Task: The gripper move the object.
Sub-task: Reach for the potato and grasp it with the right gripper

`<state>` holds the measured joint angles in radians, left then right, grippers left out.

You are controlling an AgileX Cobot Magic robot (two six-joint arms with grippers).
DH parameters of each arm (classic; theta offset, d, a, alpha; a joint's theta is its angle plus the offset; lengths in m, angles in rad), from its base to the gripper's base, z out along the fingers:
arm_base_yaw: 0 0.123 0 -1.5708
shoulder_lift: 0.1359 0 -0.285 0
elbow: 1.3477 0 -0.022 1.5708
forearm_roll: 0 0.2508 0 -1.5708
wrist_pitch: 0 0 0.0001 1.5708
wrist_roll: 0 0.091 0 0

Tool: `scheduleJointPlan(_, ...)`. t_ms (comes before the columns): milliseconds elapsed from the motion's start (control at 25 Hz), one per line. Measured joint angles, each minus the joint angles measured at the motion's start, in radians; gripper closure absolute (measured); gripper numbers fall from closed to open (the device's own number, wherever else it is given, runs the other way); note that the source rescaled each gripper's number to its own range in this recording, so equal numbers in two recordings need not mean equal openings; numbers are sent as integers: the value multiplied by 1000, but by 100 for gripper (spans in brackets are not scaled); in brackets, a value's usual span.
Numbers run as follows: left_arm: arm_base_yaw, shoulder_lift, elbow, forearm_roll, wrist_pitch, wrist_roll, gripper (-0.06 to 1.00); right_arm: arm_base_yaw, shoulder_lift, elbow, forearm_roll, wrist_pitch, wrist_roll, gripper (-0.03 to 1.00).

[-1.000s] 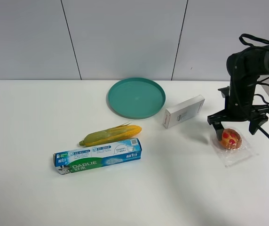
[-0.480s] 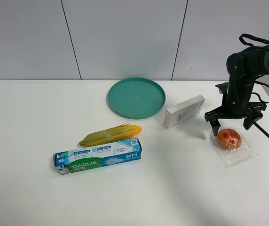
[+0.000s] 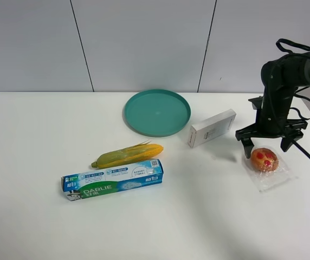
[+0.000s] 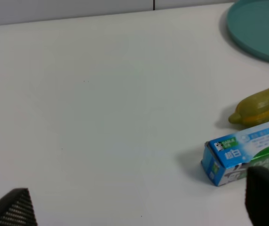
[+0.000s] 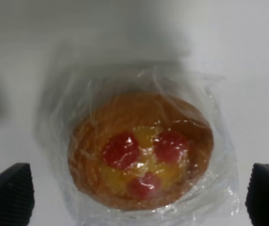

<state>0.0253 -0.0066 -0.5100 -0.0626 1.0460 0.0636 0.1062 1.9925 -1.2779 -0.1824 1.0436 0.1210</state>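
Note:
The object, a round orange-brown bun with red spots (image 3: 264, 160) in a clear wrapper, lies on the white table at the right. It fills the right wrist view (image 5: 140, 170). My right gripper (image 3: 266, 145) hangs open just above and behind the bun, one finger on each side, touching nothing; its two fingertips (image 5: 8, 193) show at the lower corners of the right wrist view. My left gripper (image 4: 139, 205) is open and empty over bare table, with only its fingertips in the left wrist view; the arm is out of the exterior high view.
A white box (image 3: 212, 128) lies left of the bun. A teal plate (image 3: 157, 112) sits at the back centre. A yellow-green corn cob (image 3: 127, 156) and a blue-green toothpaste box (image 3: 112, 180) lie left of centre. The table's right edge is near the bun.
My right gripper has shifted slightly sideways near the bun, which stays on the table in its wrapper. The left side shows no change.

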Motion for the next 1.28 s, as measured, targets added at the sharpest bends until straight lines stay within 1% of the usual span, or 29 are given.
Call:
scheduleJointPlan(200,0,0,0,0,0,0,-6,1,-1,0,35,-2,0,19)
scheduleJointPlan(280,0,0,0,0,0,0,-6,5,-23,22,37,-27,-3,19)
scheduleJointPlan(560,0,0,0,0,0,0,-6,1,-139,190,33,-174,-15,19)
scheduleJointPlan(720,0,0,0,0,0,0,-6,0,-155,283,3,-270,-19,19)
scheduleJointPlan(920,0,0,0,0,0,0,-6,-5,-155,323,-2,-369,-22,19)
scheduleJointPlan(1280,0,0,0,0,0,0,-6,-91,-155,323,-17,-395,-22,19)
